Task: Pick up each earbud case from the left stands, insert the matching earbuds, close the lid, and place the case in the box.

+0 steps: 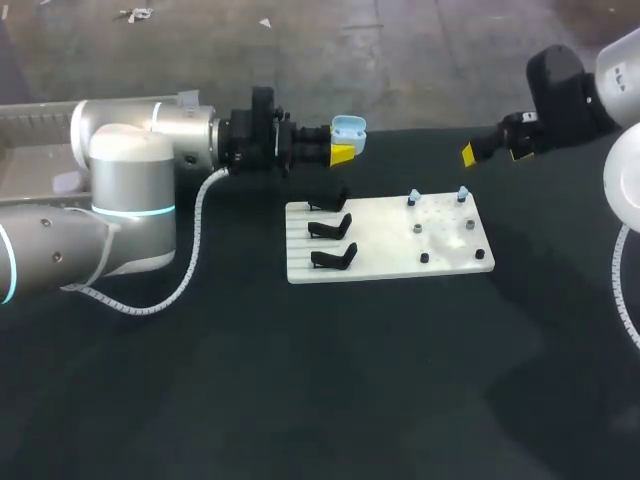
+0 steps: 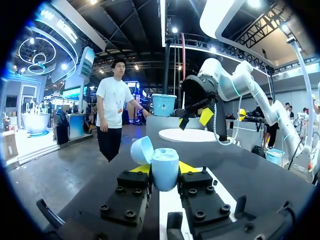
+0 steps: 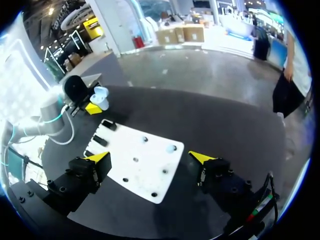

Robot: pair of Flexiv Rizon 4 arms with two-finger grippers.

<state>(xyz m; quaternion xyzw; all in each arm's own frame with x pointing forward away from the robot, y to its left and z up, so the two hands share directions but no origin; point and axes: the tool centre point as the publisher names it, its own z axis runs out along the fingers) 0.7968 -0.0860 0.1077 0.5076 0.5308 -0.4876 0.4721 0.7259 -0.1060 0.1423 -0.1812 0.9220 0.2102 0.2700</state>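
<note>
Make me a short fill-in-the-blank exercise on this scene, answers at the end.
The left gripper grips the earbud case, whose lid is ____.
The right gripper holds ____.
The white board carries ____ black stands.
Missing words: open; nothing; three.

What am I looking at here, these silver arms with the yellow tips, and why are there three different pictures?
It is a robot with two silver arms at a black table. One picture looks down from above; the two round ones come from a camera on each wrist. The left gripper is shut on a light blue earbud case with its lid open. The right gripper is open and empty. On the table lies a flat white board with three black stands on its left side and two small light blue pieces, likely earbuds, on pegs at its right.
</note>
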